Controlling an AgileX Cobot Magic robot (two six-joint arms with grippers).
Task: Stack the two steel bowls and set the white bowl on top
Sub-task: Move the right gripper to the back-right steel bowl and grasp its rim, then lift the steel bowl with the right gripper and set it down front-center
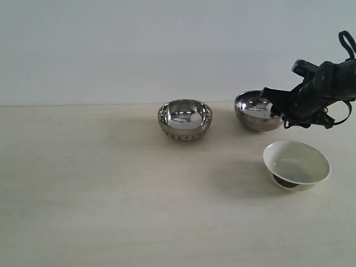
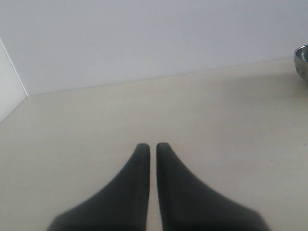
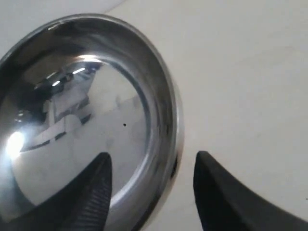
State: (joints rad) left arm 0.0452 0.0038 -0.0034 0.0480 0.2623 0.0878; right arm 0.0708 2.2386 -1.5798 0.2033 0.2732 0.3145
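Observation:
The ribbed steel bowl (image 1: 185, 119) stands upright near the table's middle at the back. To its right sits the smooth steel bowl (image 1: 256, 111) (image 3: 82, 110). My right gripper (image 1: 276, 107) (image 3: 153, 155) is open and straddles this bowl's right rim, one finger inside and one outside, with neither clamped on it. The white bowl (image 1: 296, 164) rests upright in front of the arm, a dark patch low on its side showing. My left gripper (image 2: 152, 145) is shut with nothing in it, over bare table, and does not show in the exterior view. A steel bowl's edge (image 2: 302, 60) shows far off in the left wrist view.
The pale wooden table (image 1: 111, 194) runs back to a white wall (image 1: 139, 50). In the left wrist view a wall corner (image 2: 12, 82) stands beyond the table edge. The right arm's cables (image 1: 342, 111) hang above the white bowl.

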